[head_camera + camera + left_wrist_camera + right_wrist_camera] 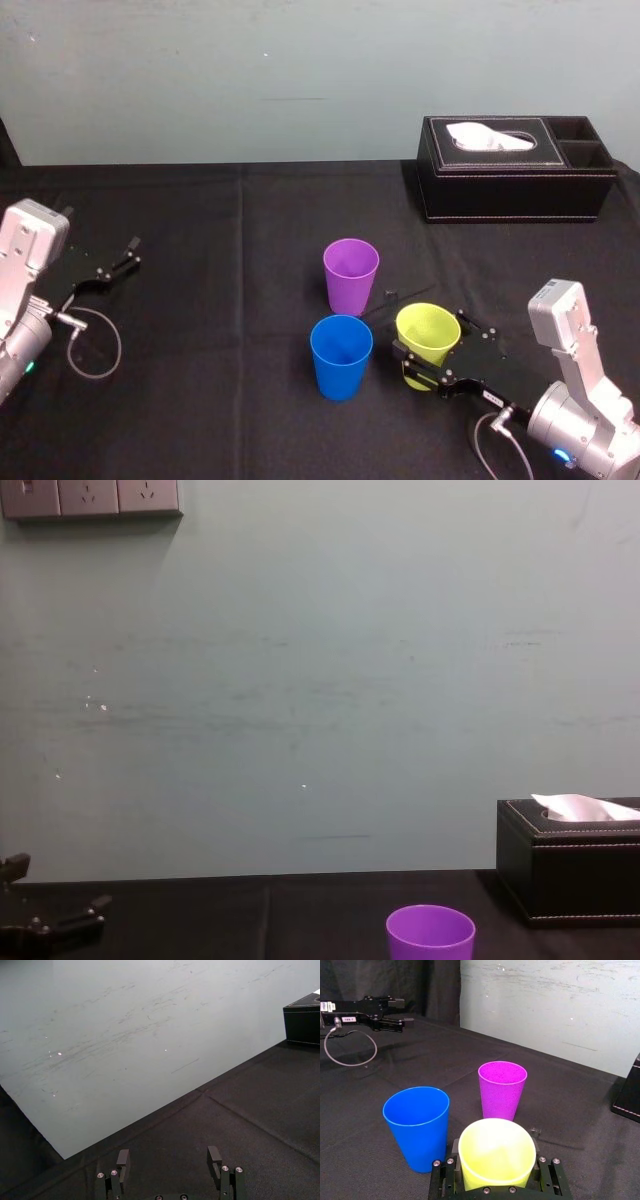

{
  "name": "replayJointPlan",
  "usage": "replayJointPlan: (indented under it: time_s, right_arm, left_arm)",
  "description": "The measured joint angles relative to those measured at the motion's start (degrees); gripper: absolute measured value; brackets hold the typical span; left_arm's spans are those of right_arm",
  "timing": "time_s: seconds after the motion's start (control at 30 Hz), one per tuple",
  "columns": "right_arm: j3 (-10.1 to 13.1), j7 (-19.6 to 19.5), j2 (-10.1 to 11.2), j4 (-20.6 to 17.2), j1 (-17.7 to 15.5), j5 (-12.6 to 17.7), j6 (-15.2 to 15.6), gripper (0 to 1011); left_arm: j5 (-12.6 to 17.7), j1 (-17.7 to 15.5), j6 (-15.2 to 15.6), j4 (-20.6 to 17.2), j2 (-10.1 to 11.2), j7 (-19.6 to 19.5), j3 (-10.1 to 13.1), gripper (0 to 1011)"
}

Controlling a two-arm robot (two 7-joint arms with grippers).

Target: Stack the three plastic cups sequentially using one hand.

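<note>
My right gripper [408, 362] is shut on the yellow-green cup [428, 342], right of the blue cup [341, 355]. In the right wrist view both fingers [451, 1167] press the sides of the yellow-green cup [496, 1157], which leans a little. I cannot tell whether it is off the cloth. The blue cup [418, 1125] stands upright close beside it. The purple cup [351, 275] stands upright just behind them, also seen as the purple cup [502, 1087] and the purple cup [431, 935]. My left gripper [120, 258] rests open at the table's far left, with nothing between its fingers [122, 1160].
A black leather tissue box [515, 170] stands at the back right of the black tablecloth [200, 400]. A loose cable loop [95, 345] hangs by the left arm. Bare cloth lies between the left gripper and the cups.
</note>
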Motion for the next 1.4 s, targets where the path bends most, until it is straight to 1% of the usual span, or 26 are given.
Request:
replayJointPlan:
  time_s: [0.33,0.4,0.63,0.7,0.77,0.93,0.97,1.13,1.17,1.27,1.37,1.4]
  right_arm:
    - [0.0,0.0,0.0,0.0,0.0,0.0,0.0,755]
    - [0.03,-0.5,0.01,-0.66,-0.5,-0.47,-0.39,755]
    - [1.26,-2.82,0.17,-4.85,-3.09,-1.54,-0.19,755]
    - [2.19,-3.59,0.5,-7.32,-4.43,-1.63,0.32,755]
    - [2.77,-3.99,0.7,-8.7,-5.16,-1.64,0.79,755]
    - [4.48,-5.28,1.38,-12.91,-6.81,-1.76,3.11,755]
    - [4.98,-5.73,1.54,-14.27,-7.17,-1.87,4.25,755]
    - [6.04,-6.68,1.68,-17.6,-7.54,-2.09,7.3,755]
    - [6.21,-6.91,1.58,-18.48,-7.32,-2.12,8.17,755]
    - [6.23,-7.09,1.15,-19.49,-6.29,-2.15,9.69,755]
    - [6.06,-7.22,0.72,-19.86,-5.36,-2.13,10.7,755]
    - [5.82,-7.32,0.29,-19.98,-4.54,-2.11,11.43,755]
  left_arm:
    - [0.0,0.0,0.0,0.0,0.0,0.0,0.0,1010]
    - [0.0,0.0,0.0,0.0,0.0,0.0,0.0,1010]
    - [0.0,0.0,0.0,0.0,0.0,0.0,0.0,1010]
    - [0.0,0.0,0.0,0.0,0.0,0.0,0.0,1010]
    - [0.0,0.0,0.0,0.0,0.0,0.0,0.0,1010]
    - [0.0,0.0,0.0,0.0,0.0,0.0,0.0,1010]
    - [0.0,0.0,0.0,0.0,0.0,0.0,0.0,1010]
    - [0.0,0.0,0.0,0.0,0.0,0.0,0.0,1010]
    - [0.0,0.0,0.0,0.0,0.0,0.0,0.0,1010]
    - [0.0,0.0,0.0,0.0,0.0,0.0,0.0,1010]
    - [0.0,0.0,0.0,0.0,0.0,0.0,0.0,1010]
    - [0.0,0.0,0.0,0.0,0.0,0.0,0.0,1010]
